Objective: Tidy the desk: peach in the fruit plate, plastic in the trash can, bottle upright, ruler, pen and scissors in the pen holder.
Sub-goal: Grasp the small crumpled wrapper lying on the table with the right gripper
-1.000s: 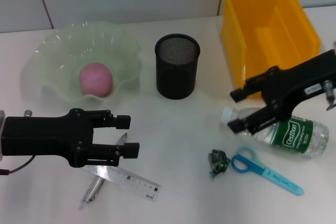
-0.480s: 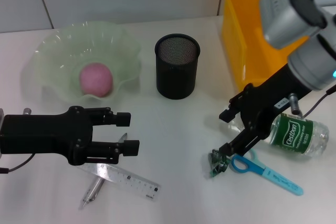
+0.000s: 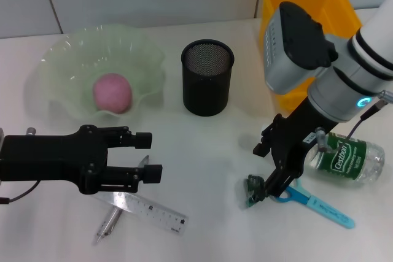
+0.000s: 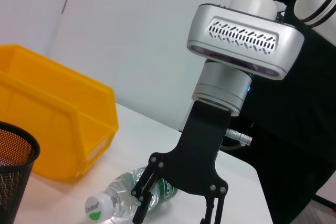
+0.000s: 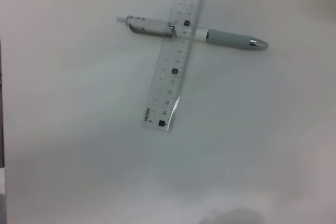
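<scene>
Plastic scrap (image 3: 253, 189), small green crumpled wad, sits on the desk (image 3: 215, 151) just beside the blue scissors' (image 3: 312, 199) ring handles; too crumpled to give it a long axis. Scissors lie w/ handles toward the scrap, blades pointing away toward the desk's right front. Water bottle (image 3: 341, 159) lies on its side, long axis roughly left-right, white cap toward the centre; the left wrist view shows that cap (image 4: 96, 208) near my right fingers.

My right gripper (image 3: 265, 170) is low over the scrap, jaws spread wide, one finger near the bottle cap, the other fingertip right at the scrap. Holding nothing; can't tell if it actually touches the wad.

My left gripper (image 3: 147, 158) hangs over the front left of the desk, jaws apart, nothing between them, above the ruler (image 3: 147, 209) and pen (image 3: 109, 222). Ruler lies across the pen, the two crossing; right wrist view shows the clear ruler (image 5: 178, 48) on top of the grey pen (image 5: 194, 34).

Peach (image 3: 112, 92) is in the pale green fruit plate (image 3: 61, 65). Black mesh pen holder (image 3: 207, 78) stands upright mid-desk, yellow bin (image 3: 276, 35) behind right.
</scene>
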`<action>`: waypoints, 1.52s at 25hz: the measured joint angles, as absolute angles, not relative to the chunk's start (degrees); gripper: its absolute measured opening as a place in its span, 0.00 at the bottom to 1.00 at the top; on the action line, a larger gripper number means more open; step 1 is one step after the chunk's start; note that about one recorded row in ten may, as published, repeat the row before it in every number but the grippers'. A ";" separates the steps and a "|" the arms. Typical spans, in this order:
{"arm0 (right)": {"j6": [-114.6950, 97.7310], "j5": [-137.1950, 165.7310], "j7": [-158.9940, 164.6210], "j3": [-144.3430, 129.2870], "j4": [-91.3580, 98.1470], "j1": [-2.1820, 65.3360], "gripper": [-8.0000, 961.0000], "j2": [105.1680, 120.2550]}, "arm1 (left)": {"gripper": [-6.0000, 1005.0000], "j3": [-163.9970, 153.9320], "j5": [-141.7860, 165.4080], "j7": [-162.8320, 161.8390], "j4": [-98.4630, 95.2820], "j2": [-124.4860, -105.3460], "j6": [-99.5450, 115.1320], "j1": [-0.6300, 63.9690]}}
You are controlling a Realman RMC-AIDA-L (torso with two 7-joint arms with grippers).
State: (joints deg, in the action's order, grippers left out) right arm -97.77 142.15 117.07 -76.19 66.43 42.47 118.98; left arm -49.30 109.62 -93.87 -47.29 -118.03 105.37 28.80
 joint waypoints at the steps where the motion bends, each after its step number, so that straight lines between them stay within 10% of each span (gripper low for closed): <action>1: -97.46 142.14 117.07 -76.37 66.02 42.56 0.84 118.99 | 0.78 -49.30 109.69 -93.87 -47.31 -118.03 105.33 28.78; 38: -88.59 142.07 117.86 -85.70 57.89 44.81 0.83 119.27 | 0.77 -49.84 111.00 -93.08 -47.38 -117.37 104.78 28.01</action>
